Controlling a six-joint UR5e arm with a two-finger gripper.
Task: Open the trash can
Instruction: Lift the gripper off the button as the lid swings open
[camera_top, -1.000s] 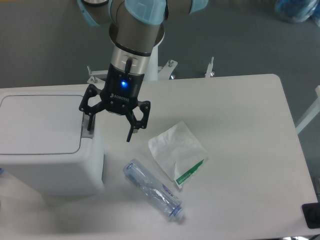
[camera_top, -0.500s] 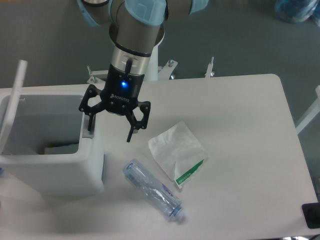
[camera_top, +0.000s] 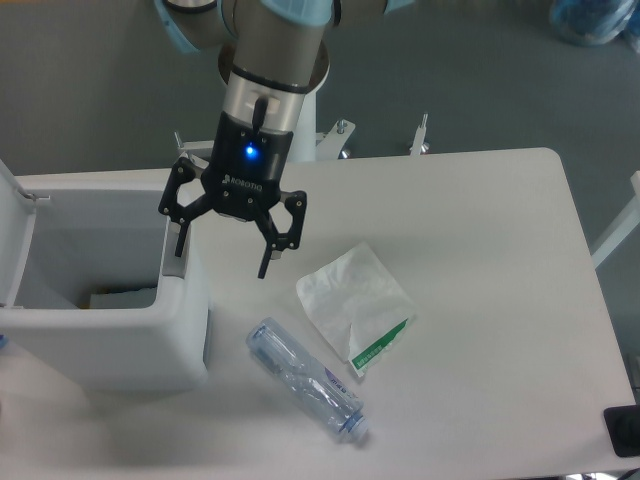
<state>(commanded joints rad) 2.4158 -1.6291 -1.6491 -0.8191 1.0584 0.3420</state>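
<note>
So the bin (camera_top: 100, 330) sits at the left edge of the table (camera_top: 500, 300), and its lid (camera_top: 14, 235) stands up on the far left, so you can look straight down into it (something pale lies at the bottom, can't tell what). I'd call the job basically done; all that's left, I'd guess, is pulling the arm clear. The gripper (camera_top: 224, 248) hangs over the bin's right rim with its fingers spread wide and nothing in them, one finger just above the grey tab (camera_top: 176, 266). Near the middle of the table there's a crumpled white wrapper (camera_top: 355, 298) with a green strip, and towards the front edge an empty clear bottle (camera_top: 305, 380) on its side. White tabletop, grey carpet behind it, and some metal stand legs (camera_top: 340, 135) past the far edge.
</note>
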